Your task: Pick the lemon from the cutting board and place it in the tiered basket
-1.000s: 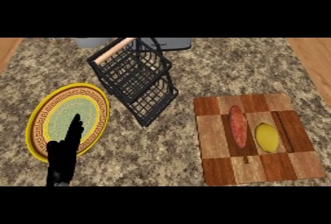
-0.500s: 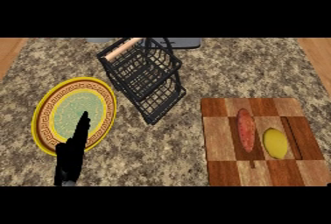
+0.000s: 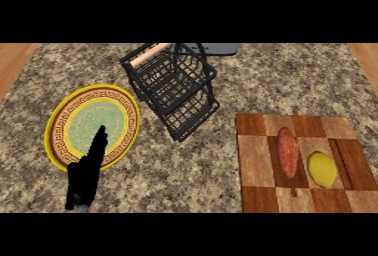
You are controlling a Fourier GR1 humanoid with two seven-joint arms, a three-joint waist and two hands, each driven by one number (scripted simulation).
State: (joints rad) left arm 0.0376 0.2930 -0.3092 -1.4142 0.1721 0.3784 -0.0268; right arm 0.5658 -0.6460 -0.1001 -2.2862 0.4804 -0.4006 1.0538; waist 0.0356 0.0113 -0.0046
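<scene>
fingers (image 3: 97,140) of the left hand (image 3: 83,177) are straight, holding nothing, over the plate (image 3: 59,120). lemon (image 3: 322,169) lies on the cutting board (image 3: 255,165), apart from the tiered basket (image 3: 173,90).

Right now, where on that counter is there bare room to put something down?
Bare counter lies right of the basket, above the board, and in front between the plate and board. The board's right half is crowded: lemon beside a reddish food.

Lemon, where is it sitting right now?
In the head view, the lemon lies on the checkered cutting board at lower right, just right of a reddish oblong food item.
</scene>
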